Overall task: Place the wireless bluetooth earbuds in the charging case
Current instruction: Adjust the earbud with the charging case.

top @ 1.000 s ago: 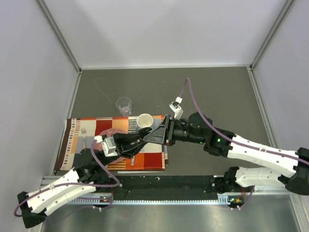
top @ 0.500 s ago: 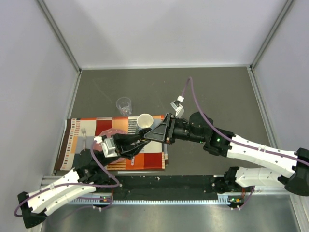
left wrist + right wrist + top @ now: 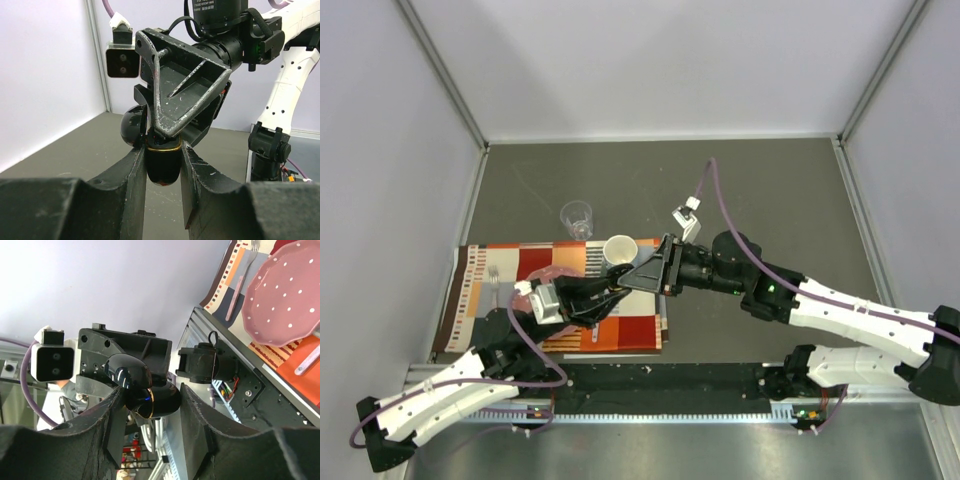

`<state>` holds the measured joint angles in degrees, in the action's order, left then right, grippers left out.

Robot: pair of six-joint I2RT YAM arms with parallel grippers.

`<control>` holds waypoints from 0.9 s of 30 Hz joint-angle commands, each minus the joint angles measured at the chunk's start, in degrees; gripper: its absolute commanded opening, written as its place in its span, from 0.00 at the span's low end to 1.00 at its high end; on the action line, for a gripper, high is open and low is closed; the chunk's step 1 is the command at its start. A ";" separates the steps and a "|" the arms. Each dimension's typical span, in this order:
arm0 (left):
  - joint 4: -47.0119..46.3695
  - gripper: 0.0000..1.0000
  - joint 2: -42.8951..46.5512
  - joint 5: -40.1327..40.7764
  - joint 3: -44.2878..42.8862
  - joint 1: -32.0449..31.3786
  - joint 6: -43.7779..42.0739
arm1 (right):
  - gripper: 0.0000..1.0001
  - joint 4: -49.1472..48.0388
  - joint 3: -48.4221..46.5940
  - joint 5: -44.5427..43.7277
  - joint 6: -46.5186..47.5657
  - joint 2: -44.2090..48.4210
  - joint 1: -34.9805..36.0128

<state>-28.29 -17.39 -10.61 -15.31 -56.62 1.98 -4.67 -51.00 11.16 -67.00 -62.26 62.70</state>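
Grey table [image 3: 770, 190] inside a white-walled enclosure. A striped orange and red placemat [image 3: 640, 325] lies at the near left. A white mug [image 3: 619, 249] stands at the mat's far edge, and a clear glass [image 3: 577, 216] sits just beyond it on bare table. The right wrist view also shows a pink dotted plate [image 3: 285, 295] and a fork [image 3: 240, 285] on the mat.

The two arms meet over the mat, just on the near side of the mug. The left gripper [image 3: 163, 150] is clenched on the charging case [image 3: 162, 167], a glossy black oval with a gold rim. One finger presses each side of the lower body, and the case is held clear of the surface. Its lid [image 3: 134, 127] is swung open to one side.

The right gripper [image 3: 152, 392] faces the left one tip to tip. Its fingers [image 3: 115, 420] are parted and flank the same case, which sits right between them with its lid [image 3: 125, 372] up by the left-hand finger. The gap on each side is very slim, so I can't tell whether these fingers press the case or just stand beside it.

In the left wrist view, the right gripper's triangular finger frame comes down to the gold rim. In the top view the fingers mostly hide the case.

The wireless bluetooth earbuds can't be made out in any view. They are too small or hidden.
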 commanded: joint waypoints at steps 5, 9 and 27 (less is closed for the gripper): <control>-0.62 0.00 -1.07 1.21 -0.07 0.02 2.94 | 0.11 0.10 -4.89 1.94 9.77 -1.20 -0.21; -0.27 0.00 -1.51 1.47 0.02 0.02 3.47 | 0.11 2.02 -6.12 1.50 13.21 -1.11 0.23; 0.08 0.00 -1.33 2.70 0.63 0.02 4.35 | 0.59 4.40 -6.65 -3.15 17.78 1.96 0.76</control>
<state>-27.38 -18.55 -9.10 -15.20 -56.62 4.47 1.74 -55.66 10.15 -51.29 -62.89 63.05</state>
